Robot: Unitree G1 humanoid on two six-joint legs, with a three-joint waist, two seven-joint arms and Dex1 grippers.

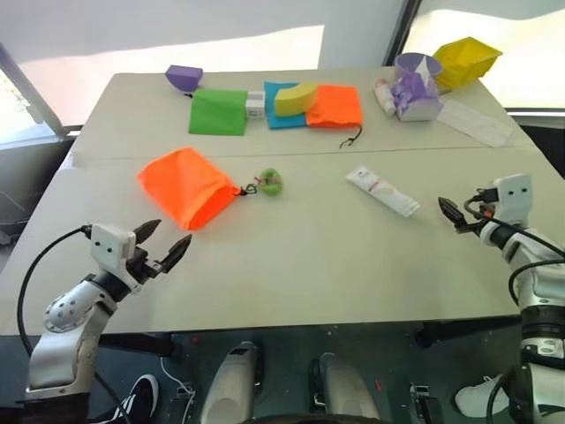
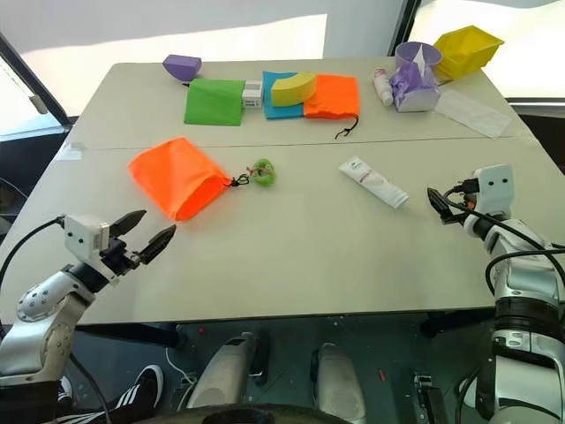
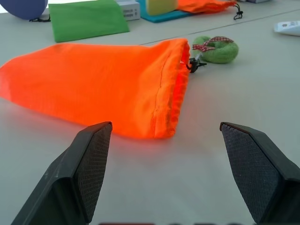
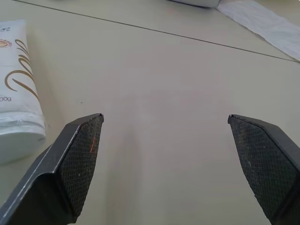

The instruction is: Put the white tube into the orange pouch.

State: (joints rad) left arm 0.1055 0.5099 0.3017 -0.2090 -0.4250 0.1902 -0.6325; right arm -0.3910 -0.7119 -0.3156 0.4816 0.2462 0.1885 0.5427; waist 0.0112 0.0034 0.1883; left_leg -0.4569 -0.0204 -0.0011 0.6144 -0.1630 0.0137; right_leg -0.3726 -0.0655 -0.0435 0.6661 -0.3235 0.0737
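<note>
The orange pouch (image 1: 187,187) lies flat on the left half of the table, its mouth turned toward the fuzzy green ring (image 1: 269,182) on its black cord. The white tube (image 1: 381,191) lies flat and slanted on the right half. My left gripper (image 1: 173,233) hovers open near the table's front left, pointing at the orange pouch (image 3: 103,89) a short way off. My right gripper (image 1: 448,215) is open just right of the tube, apart from it. In the right wrist view the tube (image 4: 16,93) lies beside one finger, outside the open jaws.
Along the table's back stand a purple bowl (image 1: 184,77), a green pouch (image 1: 218,112), a small white box (image 1: 255,104), a blue pouch with a yellow piece (image 1: 296,98), a darker orange pouch (image 1: 335,106), a white-and-pink bottle (image 1: 383,95), a purple cup (image 1: 417,88) and a yellow box (image 1: 466,60).
</note>
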